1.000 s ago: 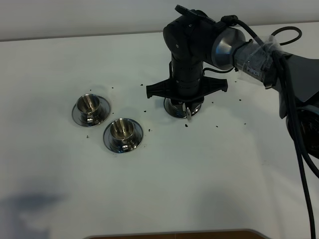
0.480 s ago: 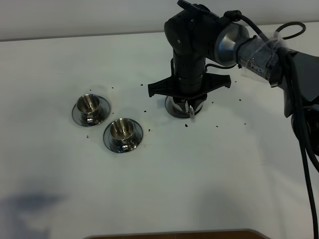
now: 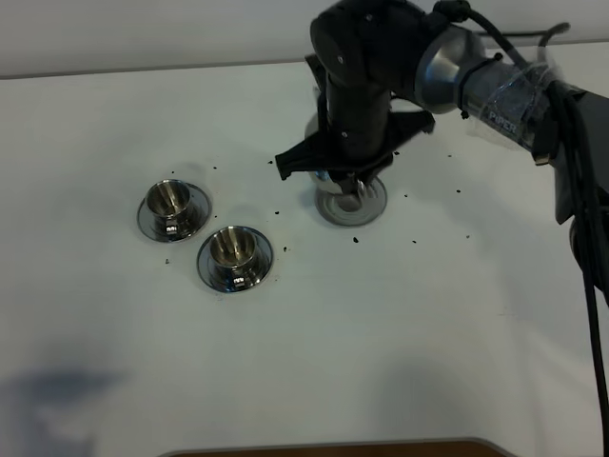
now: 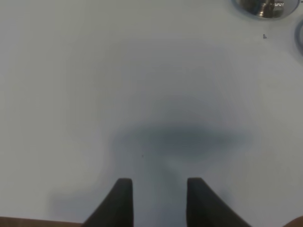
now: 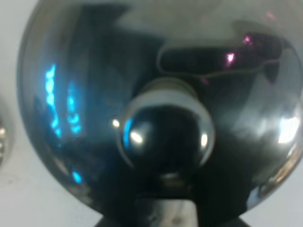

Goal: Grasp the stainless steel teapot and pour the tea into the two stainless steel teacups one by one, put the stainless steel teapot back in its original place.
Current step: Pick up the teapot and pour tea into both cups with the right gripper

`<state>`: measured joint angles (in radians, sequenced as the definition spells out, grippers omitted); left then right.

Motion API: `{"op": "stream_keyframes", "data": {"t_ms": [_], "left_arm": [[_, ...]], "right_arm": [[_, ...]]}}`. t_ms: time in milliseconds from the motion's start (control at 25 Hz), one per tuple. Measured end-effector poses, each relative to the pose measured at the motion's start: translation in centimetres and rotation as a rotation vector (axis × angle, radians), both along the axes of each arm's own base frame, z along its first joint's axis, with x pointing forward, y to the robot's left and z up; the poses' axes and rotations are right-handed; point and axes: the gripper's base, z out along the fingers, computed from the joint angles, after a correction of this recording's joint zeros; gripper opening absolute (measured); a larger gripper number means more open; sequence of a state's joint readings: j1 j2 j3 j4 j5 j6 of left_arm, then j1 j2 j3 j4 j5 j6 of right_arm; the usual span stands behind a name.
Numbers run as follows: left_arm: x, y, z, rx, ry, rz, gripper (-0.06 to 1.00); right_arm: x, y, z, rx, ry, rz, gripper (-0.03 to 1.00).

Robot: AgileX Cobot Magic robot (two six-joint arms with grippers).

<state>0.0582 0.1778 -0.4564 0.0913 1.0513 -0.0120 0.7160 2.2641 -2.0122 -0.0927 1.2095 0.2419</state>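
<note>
The stainless steel teapot (image 5: pixel 85 94) fills the right wrist view, its knobbed lid (image 5: pixel 163 135) in the middle. In the high view it hangs under the black right arm, mostly hidden, with only a shiny edge (image 3: pixel 311 130) showing. My right gripper (image 3: pixel 350 176) is shut on the teapot's handle and holds it just above the bare round saucer (image 3: pixel 350 204), its original place. The two stainless steel teacups (image 3: pixel 173 200) (image 3: pixel 234 248) stand on their saucers at the left. My left gripper (image 4: pixel 158 201) hovers open over bare table, far from everything.
Dark specks (image 3: pixel 356 239) lie scattered on the white table around the saucer. One cup's saucer rim (image 4: pixel 262 7) shows at the edge of the left wrist view. The right arm's cables (image 3: pixel 571 190) run down the right side.
The right arm has risen and shifted toward the back, lifting the teapot off its saucer, which now shows bare. The cups have not moved.
</note>
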Motion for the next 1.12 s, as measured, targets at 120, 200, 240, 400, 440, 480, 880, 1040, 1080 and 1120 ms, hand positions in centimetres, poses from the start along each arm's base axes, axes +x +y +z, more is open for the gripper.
{"op": "stream_keyframes", "data": {"t_ms": [120, 200, 240, 400, 440, 480, 880, 1040, 1080, 1120], "left_arm": [[0.0, 0.0, 0.0, 0.000, 0.000, 0.000, 0.32], [0.0, 0.0, 0.0, 0.000, 0.000, 0.000, 0.32], [0.0, 0.0, 0.0, 0.000, 0.000, 0.000, 0.32], [0.0, 0.0, 0.0, 0.000, 0.000, 0.000, 0.32], [0.0, 0.0, 0.0, 0.000, 0.000, 0.000, 0.32], [0.0, 0.0, 0.0, 0.000, 0.000, 0.000, 0.32], [0.0, 0.0, 0.0, -0.001, 0.000, 0.001, 0.32], [0.0, 0.0, 0.0, -0.001, 0.000, 0.001, 0.32], [0.0, 0.0, 0.0, -0.001, 0.000, 0.001, 0.32], [0.0, 0.0, 0.0, -0.001, 0.000, 0.001, 0.32]], "right_arm": [[-0.3, 1.0, 1.2, -0.014, -0.048, 0.161, 0.19], [-0.8, 1.8, 1.8, -0.036, -0.080, 0.281, 0.19], [-1.2, 2.3, 2.0, -0.048, -0.093, 0.346, 0.19], [-2.4, 3.7, 2.1, -0.099, -0.127, 0.521, 0.19], [-2.6, 3.9, 2.1, -0.111, -0.140, 0.547, 0.19], [-2.8, 4.2, 2.1, -0.127, -0.158, 0.574, 0.19], [-3.2, 6.4, 0.7, -0.337, -0.319, 0.780, 0.19], [-3.6, 7.5, -0.7, -0.408, -0.362, 0.854, 0.19], [-3.8, 7.9, -1.0, -0.414, -0.376, 0.871, 0.19], [-3.9, 8.2, -1.1, -0.425, -0.393, 0.886, 0.19]]}}
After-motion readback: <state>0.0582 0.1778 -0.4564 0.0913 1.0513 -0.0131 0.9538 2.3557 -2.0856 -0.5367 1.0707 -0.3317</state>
